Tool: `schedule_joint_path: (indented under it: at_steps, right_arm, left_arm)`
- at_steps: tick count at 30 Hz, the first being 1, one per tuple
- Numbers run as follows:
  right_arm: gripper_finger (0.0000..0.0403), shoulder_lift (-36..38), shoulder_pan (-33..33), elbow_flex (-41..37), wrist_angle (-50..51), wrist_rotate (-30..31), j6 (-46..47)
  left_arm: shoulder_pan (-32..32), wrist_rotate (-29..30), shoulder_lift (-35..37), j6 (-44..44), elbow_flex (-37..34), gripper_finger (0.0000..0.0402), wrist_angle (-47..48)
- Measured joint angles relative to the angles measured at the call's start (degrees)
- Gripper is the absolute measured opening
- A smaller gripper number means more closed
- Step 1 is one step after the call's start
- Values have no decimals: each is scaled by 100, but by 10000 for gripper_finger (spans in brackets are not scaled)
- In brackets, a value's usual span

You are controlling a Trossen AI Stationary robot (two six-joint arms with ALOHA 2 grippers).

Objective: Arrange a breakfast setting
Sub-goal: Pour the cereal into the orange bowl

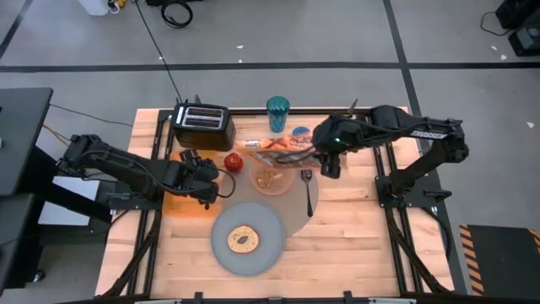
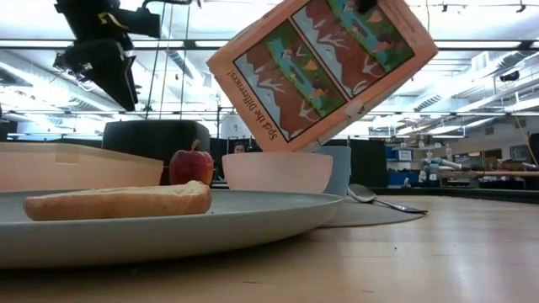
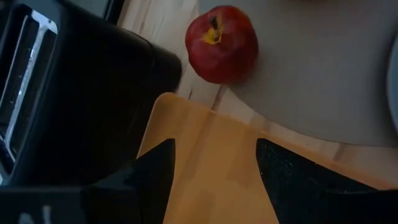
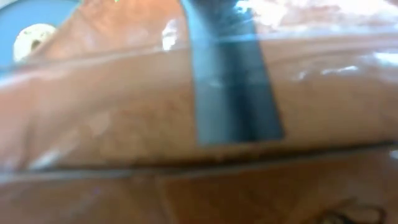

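My right gripper [image 1: 325,159] is shut on the orange cereal box [image 1: 278,145], which tilts above the pink bowl [image 1: 274,178]; the low view shows the box [image 2: 324,63] slanting over the bowl [image 2: 278,171]. The bowl, a metal spoon [image 1: 308,190] and a red apple [image 1: 234,162] rest on the large grey mat [image 1: 291,211]. A bagel [image 1: 244,240] lies on the grey plate [image 1: 261,253]. A small light-blue cup [image 1: 301,133] stands behind the box. My left gripper [image 1: 209,181] is open and empty over an orange board [image 3: 205,155], short of the apple [image 3: 222,43]. My right gripper holds the cereal box at its end toward the table's right [image 1: 305,150], coming from the right. The box is lifted clear and tilted, its lower corner [image 2: 307,145] just above the bowl. The box fills the right wrist view, so the fingers do not show.
A black toaster [image 1: 202,125] stands at the far left of the table, close to my left gripper. A tall teal tumbler [image 1: 278,110] stands at the far edge. The bowl holds some cereal. Bare wood lies at the near right.
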State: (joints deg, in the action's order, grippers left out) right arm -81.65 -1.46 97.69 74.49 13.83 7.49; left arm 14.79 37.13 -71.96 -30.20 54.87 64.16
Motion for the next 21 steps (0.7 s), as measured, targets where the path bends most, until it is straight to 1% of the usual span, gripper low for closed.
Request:
schedule_joint_path:
  at_steps: [5, 11, 16, 21]
  right_arm:
    - [236, -407, 127, 391, 165, -38, 4]
    - [236, -697, 20, 649, 213, -472, 140]
    - [236, -647, -139, 731, 685, -467, 517]
    - [236, -403, -181, 738, 967, -231, 814]
  left_arm:
    - [123, 8, 83, 114, 2, 231, -30]
    - [239, 61, 85, 242, 0, 231, -20]
    - [284, 167, 85, 414, 2, 231, -33]
    - [246, 352, 85, 744, 2, 231, -170]
